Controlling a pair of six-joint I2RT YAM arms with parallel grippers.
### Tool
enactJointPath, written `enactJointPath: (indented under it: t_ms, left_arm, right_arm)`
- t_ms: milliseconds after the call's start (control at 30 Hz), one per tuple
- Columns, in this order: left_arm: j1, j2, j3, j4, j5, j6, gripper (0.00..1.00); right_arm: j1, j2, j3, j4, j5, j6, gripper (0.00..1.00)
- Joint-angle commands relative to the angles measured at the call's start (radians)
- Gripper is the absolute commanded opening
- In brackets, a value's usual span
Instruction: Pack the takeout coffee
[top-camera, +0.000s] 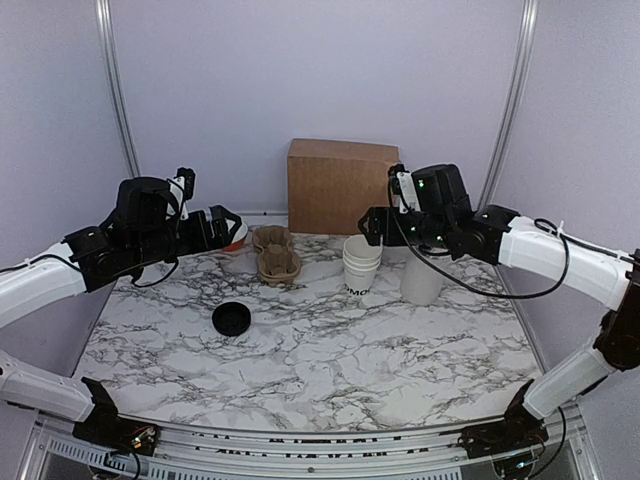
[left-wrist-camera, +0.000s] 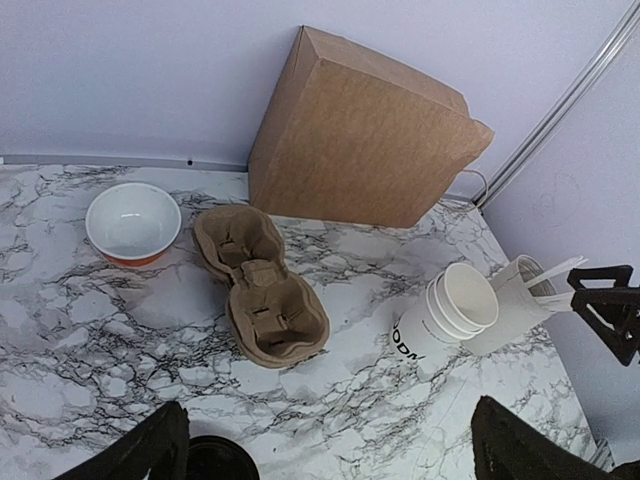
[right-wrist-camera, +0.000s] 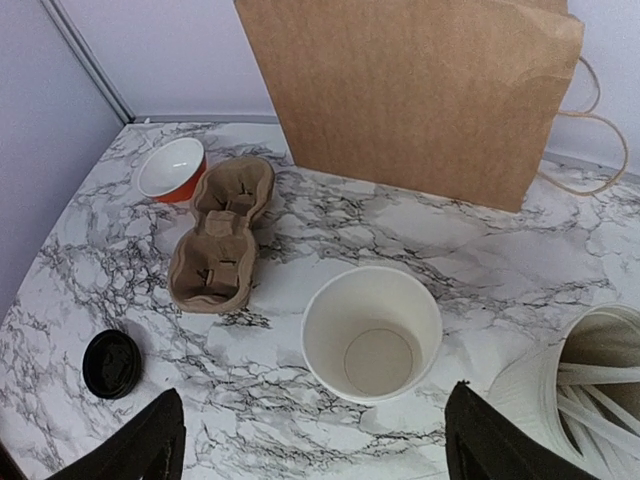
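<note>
My left gripper (top-camera: 226, 228): jaws spread wide, holding nothing, up by the red bowl (left-wrist-camera: 133, 222).
My right gripper (top-camera: 372, 226): also wide apart and empty, above the stack of white cups (right-wrist-camera: 372, 333).
Cups: top one uncovered, between the cardboard carrier (left-wrist-camera: 260, 283) and the tumbler of sticks (right-wrist-camera: 570, 390).
Black lid (top-camera: 231, 319): flat on the table (top-camera: 350, 360), well apart from the cups.

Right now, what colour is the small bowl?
The bowl is white inside, orange outside; left wrist view shows it best.
</note>
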Motion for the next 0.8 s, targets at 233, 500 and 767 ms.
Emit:
enactJointPath:
  t_ms: [233,500,767]
  left_arm:
    - [0.046,-0.069,-0.023,-0.082,-0.011,-0.019,0.99]
    - [0.054,-0.092,-0.041,-0.101,-0.011,-0.034,0.99]
    - [0.056,-0.103,-0.061,-0.103,-0.009,-0.055,0.99]
  right_arm:
    - [0.022,0.256,0.262,-0.220,-0.040,-0.112,0.66]
    - [0.022,0.373,0.372,-0.292,-0.051,-0.184,0.52]
    - [0.022,0.493,0.487,-0.358,-0.012,-0.226,0.42]
